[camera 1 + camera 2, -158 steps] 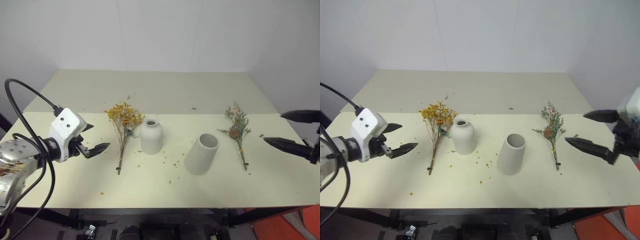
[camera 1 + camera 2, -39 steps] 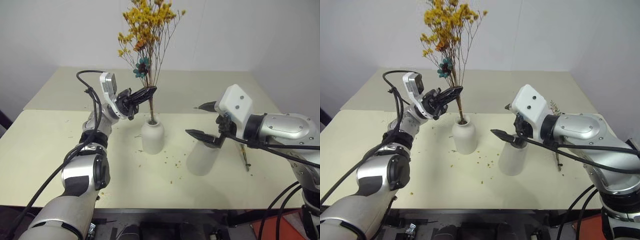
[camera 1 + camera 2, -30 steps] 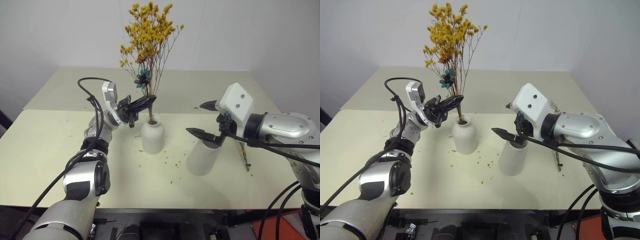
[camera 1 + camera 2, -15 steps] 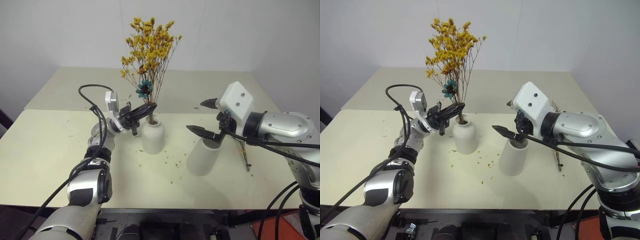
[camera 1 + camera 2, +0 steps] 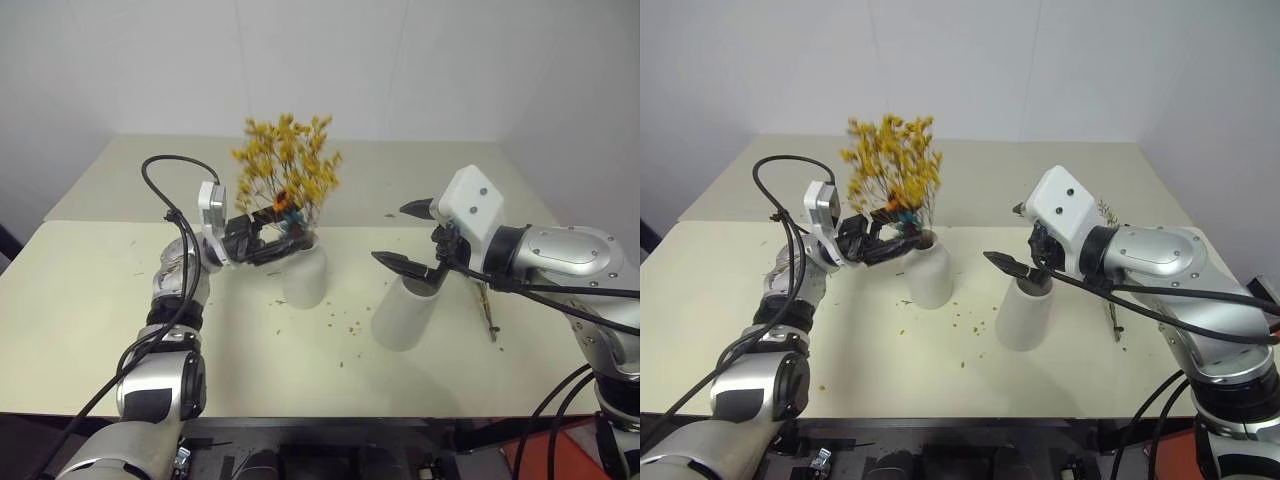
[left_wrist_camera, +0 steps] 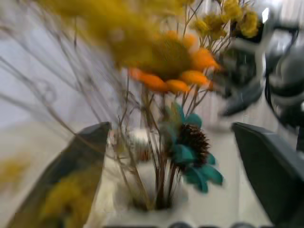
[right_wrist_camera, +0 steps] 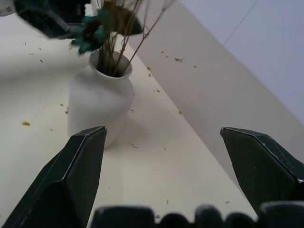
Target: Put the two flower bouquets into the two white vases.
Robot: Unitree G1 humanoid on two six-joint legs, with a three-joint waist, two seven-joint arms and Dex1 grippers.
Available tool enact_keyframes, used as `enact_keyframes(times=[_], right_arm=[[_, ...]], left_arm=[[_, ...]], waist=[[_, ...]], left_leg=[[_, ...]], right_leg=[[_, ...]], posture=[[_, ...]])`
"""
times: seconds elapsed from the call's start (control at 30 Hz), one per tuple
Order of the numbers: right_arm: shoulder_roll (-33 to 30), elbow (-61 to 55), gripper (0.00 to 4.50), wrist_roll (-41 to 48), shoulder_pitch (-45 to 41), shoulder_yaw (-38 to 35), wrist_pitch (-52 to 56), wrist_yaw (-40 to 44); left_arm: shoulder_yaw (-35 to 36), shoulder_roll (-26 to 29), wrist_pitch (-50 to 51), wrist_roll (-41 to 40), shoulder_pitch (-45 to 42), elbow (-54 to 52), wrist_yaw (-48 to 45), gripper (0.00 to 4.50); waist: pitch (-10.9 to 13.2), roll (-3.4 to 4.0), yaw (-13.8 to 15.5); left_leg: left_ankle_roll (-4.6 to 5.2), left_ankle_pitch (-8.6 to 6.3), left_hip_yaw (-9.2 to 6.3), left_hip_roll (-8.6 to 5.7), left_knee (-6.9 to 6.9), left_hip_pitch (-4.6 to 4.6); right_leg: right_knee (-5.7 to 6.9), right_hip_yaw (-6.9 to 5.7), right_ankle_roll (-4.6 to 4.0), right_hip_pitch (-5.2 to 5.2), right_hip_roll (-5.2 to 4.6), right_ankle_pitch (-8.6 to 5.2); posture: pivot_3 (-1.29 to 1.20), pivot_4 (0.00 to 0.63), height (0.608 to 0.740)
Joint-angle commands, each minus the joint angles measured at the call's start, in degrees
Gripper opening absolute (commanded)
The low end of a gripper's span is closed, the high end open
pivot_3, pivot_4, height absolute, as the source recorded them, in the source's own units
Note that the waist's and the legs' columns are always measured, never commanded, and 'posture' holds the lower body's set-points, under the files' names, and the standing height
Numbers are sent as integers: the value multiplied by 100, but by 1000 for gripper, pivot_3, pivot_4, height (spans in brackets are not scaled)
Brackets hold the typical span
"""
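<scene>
The yellow bouquet point(image 5: 285, 175) stands in the bottle vase point(image 5: 305, 275). The left claw point(image 5: 275, 243) is spread around its stems. The right claw point(image 5: 408, 236), spread, hovers above the cylinder vase point(image 5: 400, 318); the grey-green bouquet point(image 5: 487, 305) lies on the bench point(image 5: 90, 320), far right.

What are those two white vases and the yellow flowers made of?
Both the bottle-shaped vase and the cylinder vase look like matte white ceramic: dull, even surfaces with no shine. The yellow bouquet seems to be dried flowers: thin, stiff brown stems, and crumbs shed on the table.
</scene>
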Motion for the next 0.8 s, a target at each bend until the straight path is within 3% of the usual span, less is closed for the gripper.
enact_keyframes(times=[0.03,0.3,0.53,0.8], right_arm=[[67,-44,4500,-72,-42,-84,-212,-36],[168,8,4500,-130,-123,-62,-226,-12],[10,-152,4500,-17,-24,-303,-36,-4],[-37,-160,4500,-4,98,-348,-30,-4]], left_arm=[[-135,200,266,144,-161,-374,432,4474],[-143,368,164,277,-155,-628,1003,4474],[1,900,1323,-548,293,-2112,557,4474],[65,1490,1907,-842,860,-3286,832,4474]], waist=[[0,0,22],[0,0,29],[0,1,-15],[0,1,-3]], left_leg=[[0,0,0,0,2,-1],[0,0,0,0,1,-1],[0,0,1,3,-3,0],[0,0,1,5,-1,3]], right_leg=[[0,0,0,0,0,0],[-3,0,0,1,0,0],[-3,0,-1,0,0,-1],[0,-1,1,0,0,-4]], posture=[[0,150,740],[0,150,740],[0,150,740],[0,150,740]])
